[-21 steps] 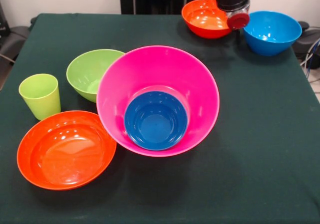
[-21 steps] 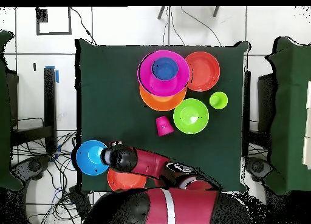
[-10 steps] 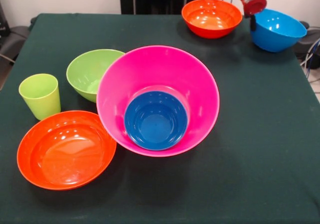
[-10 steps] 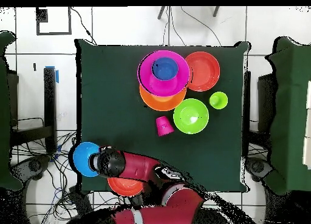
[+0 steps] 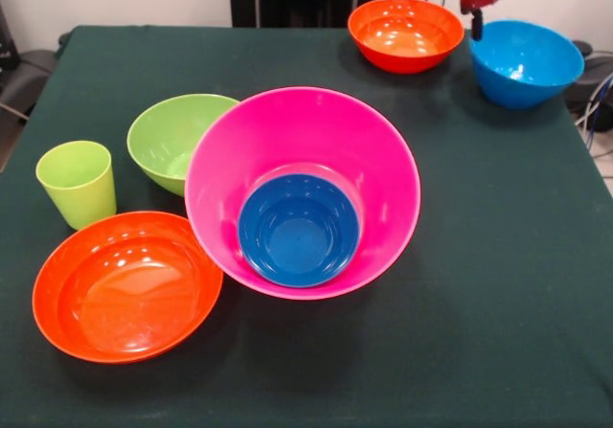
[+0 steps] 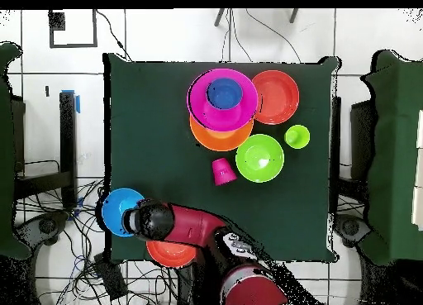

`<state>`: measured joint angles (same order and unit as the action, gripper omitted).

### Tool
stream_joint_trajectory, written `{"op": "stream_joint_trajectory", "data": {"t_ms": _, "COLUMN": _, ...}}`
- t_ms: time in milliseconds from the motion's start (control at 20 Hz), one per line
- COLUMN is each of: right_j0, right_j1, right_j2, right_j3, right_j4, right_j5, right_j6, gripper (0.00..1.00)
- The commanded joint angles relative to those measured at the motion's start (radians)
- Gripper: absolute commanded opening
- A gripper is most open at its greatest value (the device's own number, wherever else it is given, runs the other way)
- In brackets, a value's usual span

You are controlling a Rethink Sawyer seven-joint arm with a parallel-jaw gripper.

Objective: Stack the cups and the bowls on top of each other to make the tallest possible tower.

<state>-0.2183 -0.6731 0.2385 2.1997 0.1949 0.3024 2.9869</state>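
Front view – glossy light blue bowl [image 5: 525, 61], rim near pincer [image 5: 476, 28], tilted

The red and black arm [image 6: 194, 227] reaches out low from the base, bent at the elbow. The gripper [image 5: 476, 28] hangs straight down at its end, one dark fingertip [image 5: 476, 30] showing; its opening is hard to judge here.
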Motion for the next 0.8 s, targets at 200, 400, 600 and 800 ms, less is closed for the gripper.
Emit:
{"op": "stream_joint_trajectory", "data": {"t_ms": 200, "right_j0": 0.026, "right_j1": -0.014, "right_j2": -0.072, "right_j3": -0.088, "right_j4": -0.012, "right_j5": 0.128, "right_j6": 0.024, "gripper": 1.0}}
{"op": "stream_joint_trajectory", "data": {"t_ms": 400, "right_j0": 0.018, "right_j1": 0.017, "right_j2": -0.094, "right_j3": -0.098, "right_j4": -0.03, "right_j5": 0.118, "right_j6": 0.004, "gripper": 1.0}}
{"op": "stream_joint_trajectory", "data": {"t_ms": 600, "right_j0": -0.003, "right_j1": 0.05, "right_j2": -0.106, "right_j3": -0.113, "right_j4": -0.052, "right_j5": 0.115, "right_j6": -0.033, "gripper": 1.0}}
{"op": "stream_joint_trajectory", "data": {"t_ms": 800, "right_j0": -0.022, "right_j1": 0.106, "right_j2": -0.107, "right_j3": -0.153, "right_j4": -0.072, "right_j5": 0.14, "right_j6": -0.07, "gripper": 1.0}}
